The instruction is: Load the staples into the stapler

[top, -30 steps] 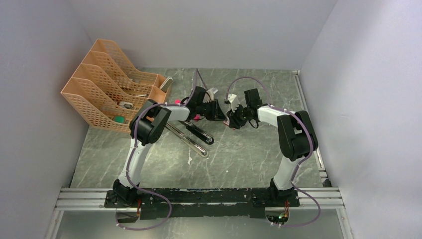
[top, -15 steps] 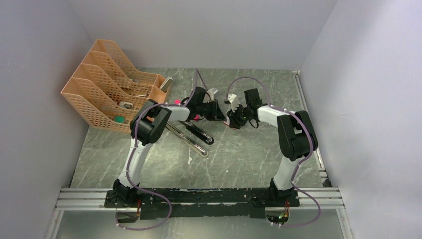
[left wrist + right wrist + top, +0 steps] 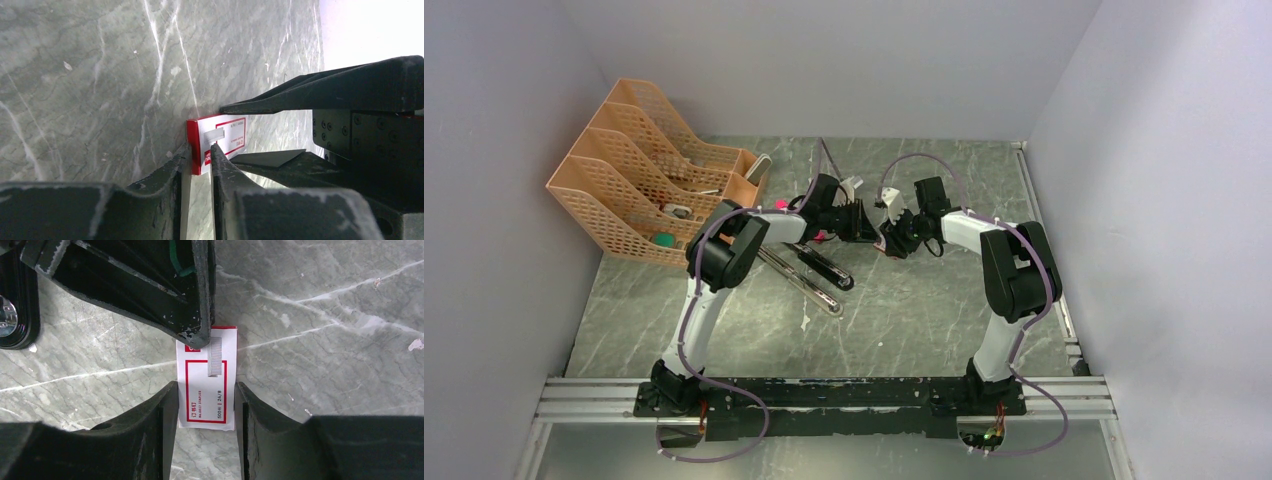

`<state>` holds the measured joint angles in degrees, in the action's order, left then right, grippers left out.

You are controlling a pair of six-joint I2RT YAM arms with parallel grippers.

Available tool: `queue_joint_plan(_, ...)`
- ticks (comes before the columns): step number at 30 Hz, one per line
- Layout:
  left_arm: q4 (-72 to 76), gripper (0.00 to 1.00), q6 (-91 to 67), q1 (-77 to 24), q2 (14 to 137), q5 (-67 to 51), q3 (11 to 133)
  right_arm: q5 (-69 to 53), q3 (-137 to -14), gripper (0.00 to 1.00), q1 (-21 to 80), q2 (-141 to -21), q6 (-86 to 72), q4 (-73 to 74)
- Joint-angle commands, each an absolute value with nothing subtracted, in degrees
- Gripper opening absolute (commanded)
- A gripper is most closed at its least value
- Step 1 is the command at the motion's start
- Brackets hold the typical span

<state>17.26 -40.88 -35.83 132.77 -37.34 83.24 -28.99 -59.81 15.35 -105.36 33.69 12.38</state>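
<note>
A small white staple box (image 3: pixel 206 390) with red print hangs just above the table, held between both grippers. My right gripper (image 3: pixel 206 387) is shut across the box's width, a finger pressed on each long side. My left gripper (image 3: pixel 200 150) is shut on the box's red-edged end (image 3: pixel 192 145); one of its fingers (image 3: pixel 197 325) lies over that end in the right wrist view. The staples are hidden inside the box; only a printed picture of a strip shows. The black stapler (image 3: pixel 822 268) lies open on the table near the left forearm, its silver rail (image 3: pixel 799 282) swung out beside it.
An orange mesh file rack (image 3: pixel 639 170) stands at the back left with small items in it. Pink plastic pieces (image 3: pixel 781 203) lie by the left arm. A black rounded part with a silver rivet (image 3: pixel 12 310) sits at the left of the right wrist view.
</note>
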Motion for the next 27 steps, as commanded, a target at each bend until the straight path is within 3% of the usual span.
queue_joint_plan(1, 21.6, 0.2, -42.6, -42.1, 133.6, -46.6, 86.1, -31.1, -60.0, 0.45, 17.5, -109.2, 33.8, 9.6)
queue_joint_plan(9, 22.7, 0.07, -42.7, -42.5, 133.4, -47.3, 85.9, -31.2, -59.9, 0.47, 17.9, -109.6, 33.6, 8.9)
queue_joint_plan(27, 22.1, 0.08, -42.2, -39.5, 129.7, -44.6, 83.8, -30.1, -60.1, 0.46, 18.0, -109.2, 34.2, 10.2)
